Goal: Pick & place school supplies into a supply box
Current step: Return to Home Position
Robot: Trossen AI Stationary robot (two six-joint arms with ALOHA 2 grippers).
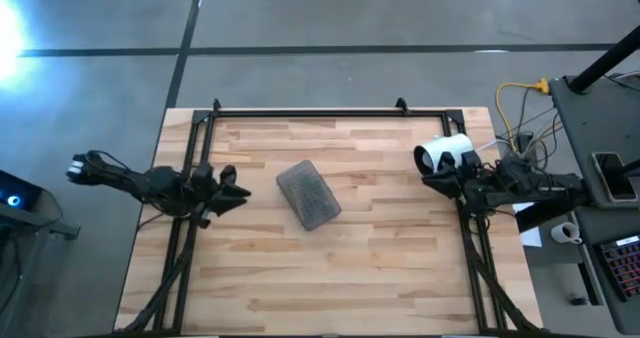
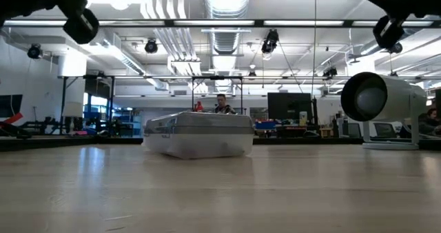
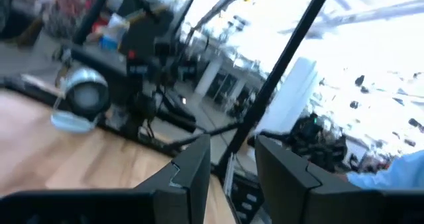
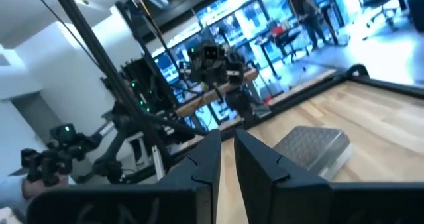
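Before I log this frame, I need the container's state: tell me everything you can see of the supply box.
The supply box is a small rectangular case of translucent, grey-looking plastic with a ribbed top and rounded corners. It looks closed and lies flat on the wooden table near its middle, turned at an angle to the table's edges. Only the table touches it. The left pincer and right pincer both sit apart from it. No loose supplies show around it.

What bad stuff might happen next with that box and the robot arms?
The supply box looks shut, with its lid down, and no pens or scissors show on the table, so nothing could go in yet. The left end effector sits high above the table, away from the box; a careless reach might shove it. The right end effector hangs beside a white lamp and could bump it.
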